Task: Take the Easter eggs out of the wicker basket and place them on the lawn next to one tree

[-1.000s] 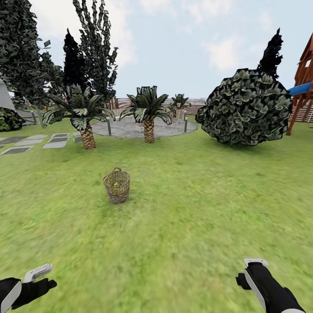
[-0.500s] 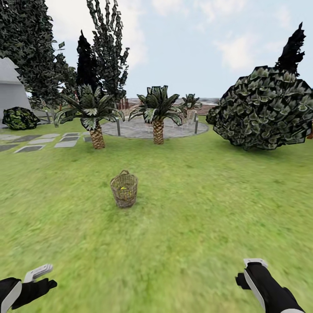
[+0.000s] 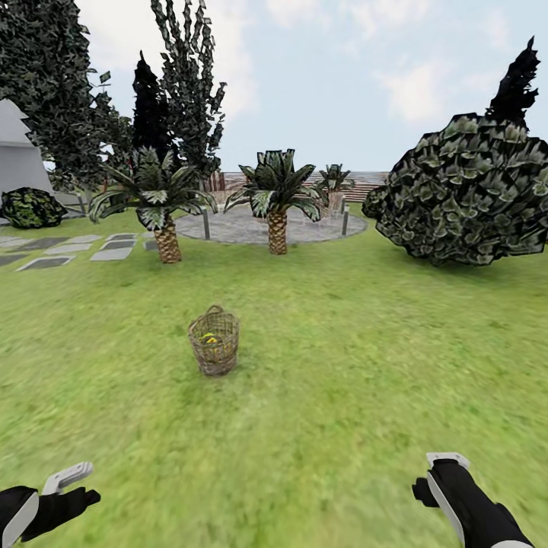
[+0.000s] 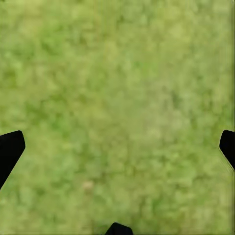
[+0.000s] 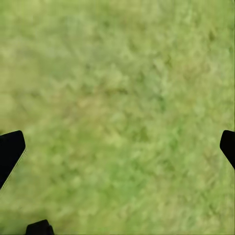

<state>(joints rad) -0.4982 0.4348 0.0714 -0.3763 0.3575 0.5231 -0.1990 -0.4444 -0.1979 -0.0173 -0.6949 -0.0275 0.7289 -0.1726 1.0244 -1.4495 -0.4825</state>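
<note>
The basket [image 3: 214, 350] stands upright on the lawn [image 3: 342, 380], ahead of the robot and a little to its left, well apart from both arms. Something yellow shows inside it, an egg [image 3: 208, 337] or more; how many is too small to tell.

Beyond the basket two palms grow, one [image 3: 156, 202] by grey stepping stones [image 3: 68, 251], the other [image 3: 277, 194] at the edge of a round paved patch [image 3: 251, 227]. A big leafy bush [image 3: 468, 194] sits to the right, and tall dark trees [image 3: 183, 84] rise at the back left beside a grey wall [image 3: 19, 156].

The left claw [image 3: 72, 487] hangs low over the grass at the robot's left, the right claw [image 3: 441, 472] likewise at its right. In the left wrist view the fingertips [image 4: 11, 149] sit at opposite edges with bare grass between them, so this claw is spread wide and holds nothing. In the right wrist view the fingertips [image 5: 11, 147] are spread the same way over grass, also holding nothing.
</note>
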